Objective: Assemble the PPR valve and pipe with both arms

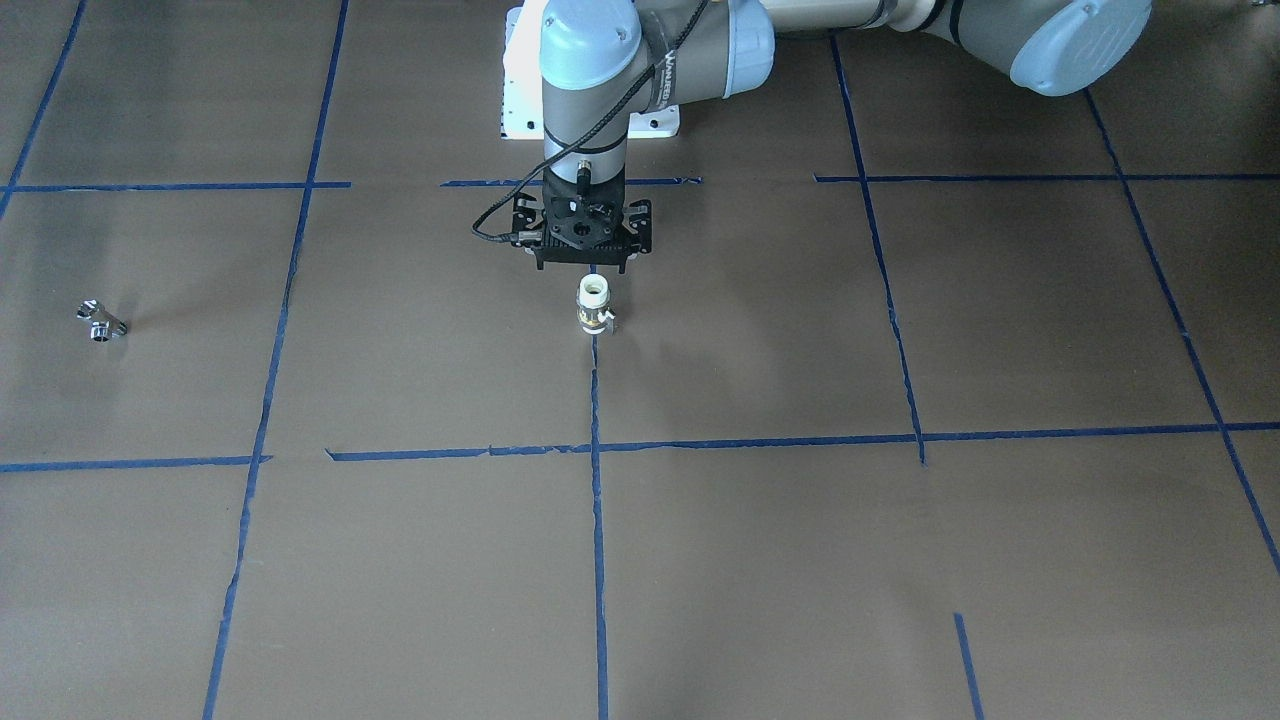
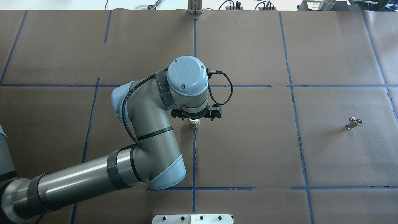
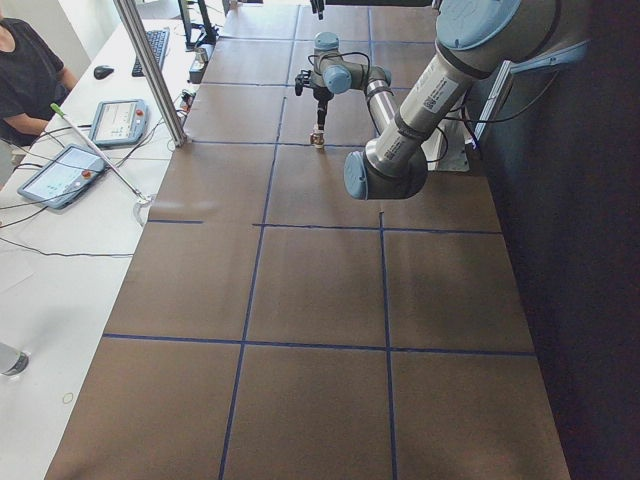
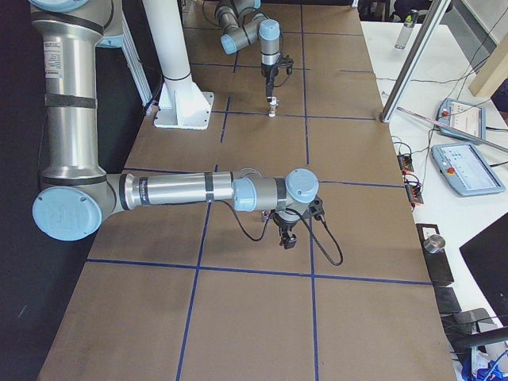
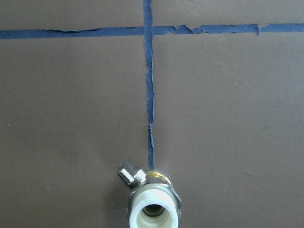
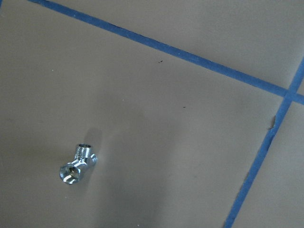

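**A:** Where's the valve on your screens?

**B:** I see the PPR valve (image 1: 595,305) standing upright on a blue tape line (image 1: 598,420) in the middle of the bench (image 1: 800,560), white end up, its little lever sticking out sideways. My left gripper (image 1: 590,262) hangs right above it.

**A:** Fingers spread or pinching?

**B:** Spread. They are visible from above, but my left wrist camera shows only the valve.

**A:** And the pipe?

**B:** The pipe (image 1: 101,322) lies toward the bench's right end, well apart from the valve. My right gripper (image 4: 286,238) hangs over that end. It shows only in a side view, with its fingers spread too.
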Robot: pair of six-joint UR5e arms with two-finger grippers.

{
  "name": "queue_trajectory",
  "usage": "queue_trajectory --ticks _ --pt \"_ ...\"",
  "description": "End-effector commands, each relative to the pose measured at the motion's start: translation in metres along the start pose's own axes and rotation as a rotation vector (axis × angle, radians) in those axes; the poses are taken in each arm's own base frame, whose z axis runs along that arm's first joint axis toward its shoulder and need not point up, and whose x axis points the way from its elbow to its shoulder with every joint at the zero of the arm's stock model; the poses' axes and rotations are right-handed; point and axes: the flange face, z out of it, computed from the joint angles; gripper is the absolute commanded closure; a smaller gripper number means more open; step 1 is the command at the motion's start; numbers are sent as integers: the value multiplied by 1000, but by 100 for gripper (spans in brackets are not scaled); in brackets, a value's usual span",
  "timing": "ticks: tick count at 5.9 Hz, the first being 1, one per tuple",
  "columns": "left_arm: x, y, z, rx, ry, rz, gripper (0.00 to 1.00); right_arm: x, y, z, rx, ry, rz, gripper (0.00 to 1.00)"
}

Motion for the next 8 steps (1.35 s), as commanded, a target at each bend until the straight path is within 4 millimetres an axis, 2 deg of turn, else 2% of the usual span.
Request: queue_trajectory --ticks 1,2,3,4,5,6,8 --pt "-37 9 -38 36 54 -27 0 -47 -4 34 47 -16 132 0" --pt "-59 5 -57 64 72 -37 0 -76 -8 47 127 -27 229 0" --pt "-67 -2 -76 90 92 -48 0 -94 -7 65 136 -14 294 0" --pt "-81 -7 -77 100 91 -121 0 -107 -8 78 146 33 359 0" --pt "-104 -13 -85 121 91 -141 0 -112 -3 93 137 73 346 0" --pt "-118 -13 -83 125 79 -150 0 -118 -3 103 131 94 327 0" --pt "-120 -14 -81 125 75 -154 0 -125 -2 114 122 114 307 0"
